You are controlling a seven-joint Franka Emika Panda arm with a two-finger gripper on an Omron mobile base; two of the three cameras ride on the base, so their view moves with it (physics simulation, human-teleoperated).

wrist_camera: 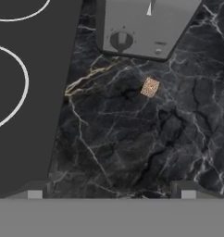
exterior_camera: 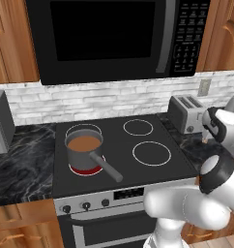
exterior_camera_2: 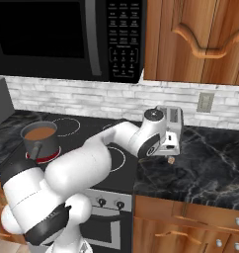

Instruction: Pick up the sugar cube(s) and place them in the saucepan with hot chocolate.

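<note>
So, left base view: saucepan (exterior_camera: 84,152) sits on the front-left burner of the stove (exterior_camera: 138,164), hot chocolate (exterior_camera: 84,143) flat inside it, handle pointing toward the stove front. Arm reaches off to the right past the toaster (exterior_camera: 186,112); pan is well away from the end effector, across the whole cooktop.

Right base view: end effector (exterior_camera_2: 172,146) hangs over the dark marble tabletop (exterior_camera_2: 210,163), just in front of the toaster (exterior_camera_2: 175,114). Sugar cube (exterior_camera_2: 171,160) lies on the tabletop directly beneath it, not touching. Saucepan (exterior_camera_2: 41,141) far to the other side.

Hand view: finger tips (wrist_camera: 34,190) stand wide apart w/ nothing between them, so released. Sugar cube (wrist_camera: 150,87) lies ahead of the tips, offset toward the right-hand tip, close to the toaster's front face (wrist_camera: 141,28).

Handling, my guess: cube is tiny, v. light, rigid but crumbly; hard squeeze could chip it. Grainy faces shouldn't slip much. Best hold is across two opposite flat faces, mid-height, fingers squared to it; cube looks slightly rotated, so wrist prob. needs a small twist. Toaster nearby leaves little room behind.
</note>
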